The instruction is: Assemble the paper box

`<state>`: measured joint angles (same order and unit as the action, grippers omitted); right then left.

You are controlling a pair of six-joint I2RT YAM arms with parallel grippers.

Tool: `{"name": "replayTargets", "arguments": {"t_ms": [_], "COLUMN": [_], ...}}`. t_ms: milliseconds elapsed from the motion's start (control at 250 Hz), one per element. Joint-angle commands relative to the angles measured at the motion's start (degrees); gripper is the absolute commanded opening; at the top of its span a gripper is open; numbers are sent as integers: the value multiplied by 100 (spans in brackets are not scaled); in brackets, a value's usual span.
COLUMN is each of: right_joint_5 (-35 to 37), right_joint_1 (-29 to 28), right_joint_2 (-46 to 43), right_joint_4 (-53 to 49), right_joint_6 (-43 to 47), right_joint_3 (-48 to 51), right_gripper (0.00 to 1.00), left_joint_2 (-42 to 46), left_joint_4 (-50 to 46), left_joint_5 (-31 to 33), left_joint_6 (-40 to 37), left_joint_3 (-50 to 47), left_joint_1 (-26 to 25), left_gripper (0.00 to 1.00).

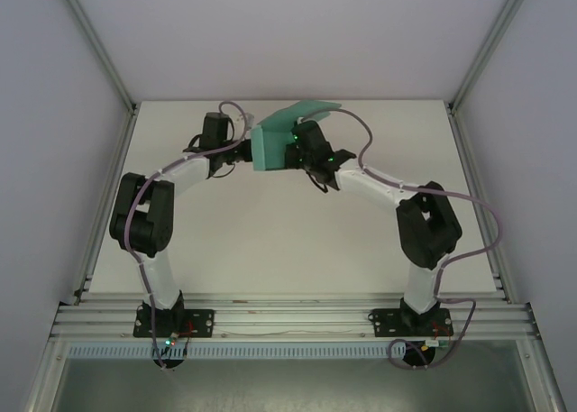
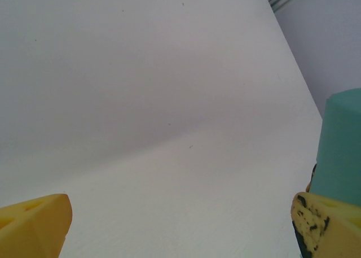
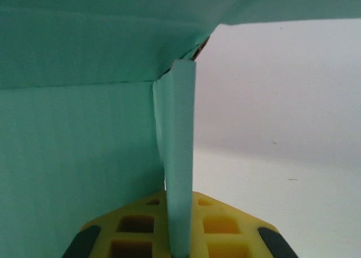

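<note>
Noted paper box (image 1: 270,146), teal card, half-folded, toward 12 o'clock on the table (image 1: 288,250) in the top view. Saw right gripper (image 3: 179,230) at the box's 3 o'clock, clamped tight on a thin upright flap (image 3: 177,156), yellow fingers (image 3: 225,224) either side. Found left gripper (image 2: 180,230) at the box's 9 o'clock, jaws wide apart, gripping nothing. Logged box edge at 3 o'clock in left wrist view, just beside one finger; contact not discernible.

White arms (image 1: 185,173), black joints (image 1: 142,215), lilac cables (image 1: 368,141) — yellow gripper fingers (image 2: 34,227)
</note>
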<state>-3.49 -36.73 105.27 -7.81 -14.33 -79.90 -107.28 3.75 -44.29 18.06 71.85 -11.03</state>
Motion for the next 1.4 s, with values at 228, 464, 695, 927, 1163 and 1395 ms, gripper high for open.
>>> {"name": "replayTargets", "arguments": {"t_ms": [228, 464, 695, 927, 1163, 1395], "right_joint_5": [458, 388, 1411, 1728, 1235, 1237], "right_joint_1": [504, 482, 210, 111, 112, 119], "right_joint_2": [-754, 61, 790, 901, 293, -220], "right_joint_4": [-1609, -2265, -2976, -3055, -2825, -2676], "right_joint_6": [-256, -298, -171, -17, 118, 63], "right_joint_3": [560, 470, 94, 175, 214, 305], "right_gripper": [0, 0, 0, 21, 54, 65], "left_joint_2": [428, 1074, 1316, 1197, 1245, 1311], "left_joint_4": [-816, -1349, -1373, -1351, -1221, -1275], "left_joint_5": [993, 2244, 2297, 2270, 2056, 1919], "left_joint_6": [176, -95, -198, -269, -390, -595], "left_joint_3": [-720, -1003, -1075, -1049, -1007, -893], "left_joint_1": [435, 487, 479, 479, 393, 277], "left_gripper": [100, 100, 100, 100, 100, 100]}}
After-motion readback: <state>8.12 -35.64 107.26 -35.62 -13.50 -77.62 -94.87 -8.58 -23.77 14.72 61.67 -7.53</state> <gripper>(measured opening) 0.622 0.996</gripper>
